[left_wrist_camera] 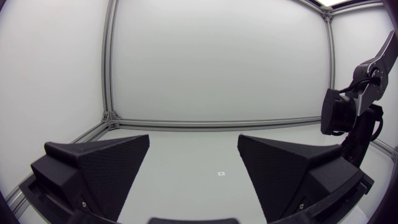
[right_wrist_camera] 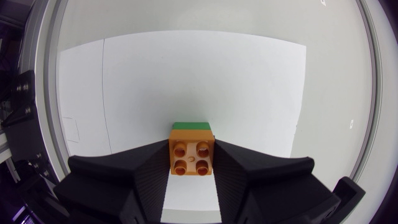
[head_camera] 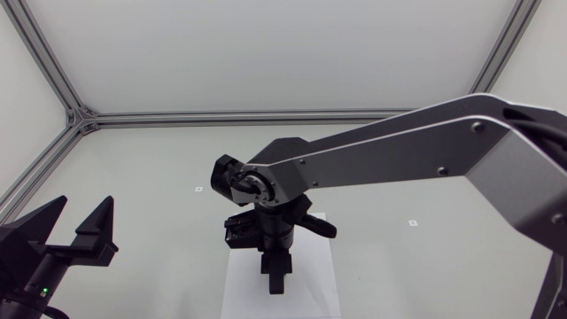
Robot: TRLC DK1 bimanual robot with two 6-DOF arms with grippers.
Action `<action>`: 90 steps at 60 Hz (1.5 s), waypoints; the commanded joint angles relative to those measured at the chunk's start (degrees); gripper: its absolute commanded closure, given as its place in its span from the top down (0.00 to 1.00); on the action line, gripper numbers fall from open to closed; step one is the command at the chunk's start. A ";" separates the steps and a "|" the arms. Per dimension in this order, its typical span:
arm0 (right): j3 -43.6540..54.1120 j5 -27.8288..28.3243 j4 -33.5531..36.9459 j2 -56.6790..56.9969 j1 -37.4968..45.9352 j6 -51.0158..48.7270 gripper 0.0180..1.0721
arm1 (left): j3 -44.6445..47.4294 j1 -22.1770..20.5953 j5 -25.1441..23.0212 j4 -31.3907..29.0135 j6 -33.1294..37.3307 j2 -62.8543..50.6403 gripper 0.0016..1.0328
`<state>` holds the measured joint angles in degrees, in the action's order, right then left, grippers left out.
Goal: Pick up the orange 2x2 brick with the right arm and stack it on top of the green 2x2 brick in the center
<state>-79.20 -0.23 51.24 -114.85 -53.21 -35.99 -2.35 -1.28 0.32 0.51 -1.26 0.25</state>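
In the right wrist view the orange 2x2 brick [right_wrist_camera: 191,157] sits studs up between the black fingers of my right gripper [right_wrist_camera: 191,147], which is shut on it from both sides. A strip of the green 2x2 brick [right_wrist_camera: 191,125] shows just past the orange one, seemingly beneath it. In the head view my right arm comes in from the right, and the right gripper [head_camera: 275,282] points straight down over the white sheet [head_camera: 310,283], hiding both bricks. My left gripper [head_camera: 80,217] stands open at the table's lower left, holding nothing, and is also seen in its own view as the left gripper [left_wrist_camera: 194,158].
The white paper sheet [right_wrist_camera: 186,74] lies flat at the table's centre under the bricks. Small marks [head_camera: 199,188] [head_camera: 412,222] dot the table surface. An aluminium frame [head_camera: 84,115] borders the back and left sides. My right arm [left_wrist_camera: 348,118] shows beside the left gripper.
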 commanded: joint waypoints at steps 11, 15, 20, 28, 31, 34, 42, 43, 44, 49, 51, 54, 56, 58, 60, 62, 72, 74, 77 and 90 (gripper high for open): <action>-0.61 0.41 0.00 -2.14 -0.75 0.66 0.39 | 2.35 0.31 -0.32 -0.87 0.73 0.45 0.96; -0.61 0.41 0.00 -2.14 -0.75 0.57 0.39 | 2.35 0.31 -0.23 -0.87 0.73 0.45 0.96; -0.52 0.41 0.26 -2.14 -0.75 0.57 0.39 | 2.35 0.31 -0.23 -0.87 0.73 0.45 0.96; -0.34 0.41 0.35 -2.22 -0.84 0.57 0.39 | 2.35 0.31 -0.23 -0.87 0.73 0.45 0.96; -0.25 0.32 0.44 -2.22 -0.93 0.66 0.39 | 2.35 0.31 -0.23 -0.87 0.73 0.45 0.96; -0.17 0.32 0.61 -2.05 -1.02 0.66 0.39 | 2.35 0.31 -0.23 -0.87 0.73 0.45 0.96; 0.45 0.32 0.70 -1.52 -1.11 0.66 0.39 | 2.35 0.31 -0.23 -0.78 0.73 0.45 0.96; 0.54 0.23 0.70 -1.52 -1.11 0.66 0.39 | 2.35 0.31 -0.23 -0.87 0.73 0.45 0.96; 0.62 0.23 0.70 -1.52 -1.11 0.66 0.39 | 2.35 0.31 -0.23 -0.87 0.73 0.45 0.96; 0.98 0.14 0.52 -1.52 -1.11 0.66 0.39 | 2.35 0.31 -0.23 -0.87 0.73 0.45 0.96; 1.24 0.05 0.44 -1.34 -1.02 0.66 0.39 | 2.35 0.31 -0.23 -0.87 0.73 0.45 0.96; 1.24 0.05 0.44 -1.26 -0.93 0.66 0.39 | 2.35 0.31 -0.23 -0.87 0.73 0.45 0.96; 1.24 0.05 0.44 -1.08 -0.75 0.57 0.39 | 2.35 0.31 -0.23 -0.87 0.73 0.45 0.96; 1.42 0.05 0.44 -0.99 -0.75 0.57 0.39 | 2.35 0.31 -0.23 -0.87 0.73 0.45 0.96; 1.59 0.05 0.44 -0.90 -0.67 0.57 0.39 | 2.35 0.31 -0.23 -0.87 0.73 0.45 0.96; 1.77 -0.03 0.44 -0.73 -0.67 0.57 0.39 | 2.35 0.31 -0.23 -0.78 0.73 0.45 0.96; 2.56 -0.39 0.17 -0.55 -0.49 0.57 0.39 | 2.35 0.31 -0.23 -0.78 0.73 0.45 0.96; 2.65 -0.39 0.08 -0.47 -0.49 0.57 0.39 | 2.35 0.31 -0.23 -0.87 0.73 0.45 0.96; 2.82 -0.39 0.08 -0.29 -0.40 0.66 0.39 | 2.35 0.31 -0.23 -0.87 0.73 0.45 0.96; 3.88 -0.39 -0.35 0.33 -0.14 0.57 0.39 | 2.35 0.31 -0.23 -0.78 0.73 0.45 0.96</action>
<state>-77.87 -0.27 50.74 -114.30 -53.56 -35.99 -2.35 -1.28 0.32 0.51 -1.28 0.25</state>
